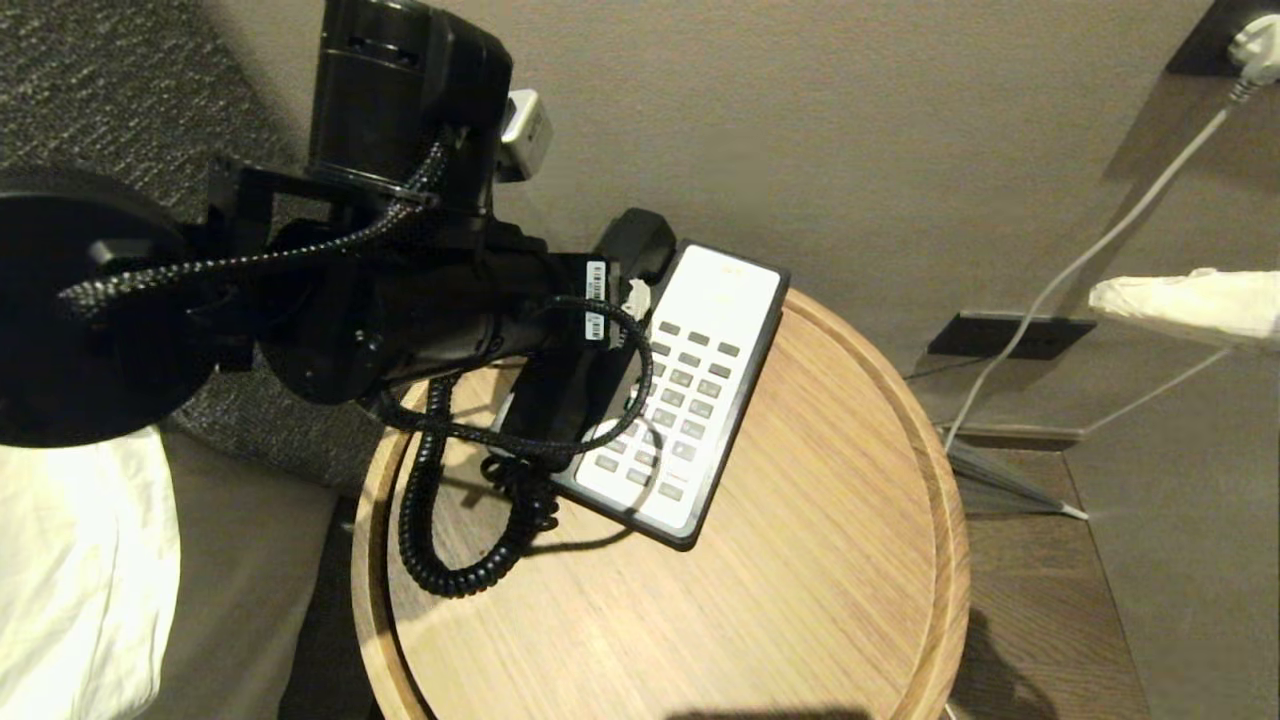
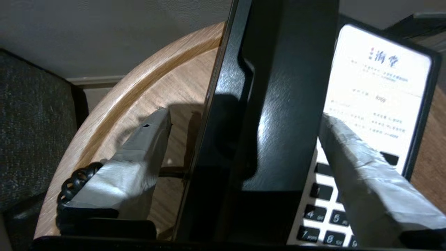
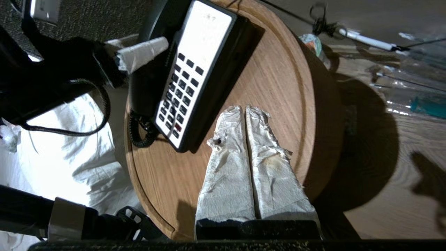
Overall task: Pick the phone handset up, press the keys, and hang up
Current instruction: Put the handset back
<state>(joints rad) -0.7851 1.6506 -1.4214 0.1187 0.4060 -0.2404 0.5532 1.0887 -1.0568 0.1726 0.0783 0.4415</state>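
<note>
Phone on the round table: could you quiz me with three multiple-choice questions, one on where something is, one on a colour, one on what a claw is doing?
1. Where is the phone handset?
A) lifted in the air
B) lying on the phone base, beside the keys
C) dangling off the edge of the table

2. What colour is the faceplate around the keys?
A) cream-white
B) red
C) blue

3. How is the left claw?
A) shut tight on nothing
B) pressing a key
C) open, one finger on each side of the handset

Answers:
1 B: the handset rests along the base next to the keys.
2 A: the plate is pale cream-white.
3 C: its taped fingers stand apart astride the handset, while the right claw hovers shut beside the table.
</note>
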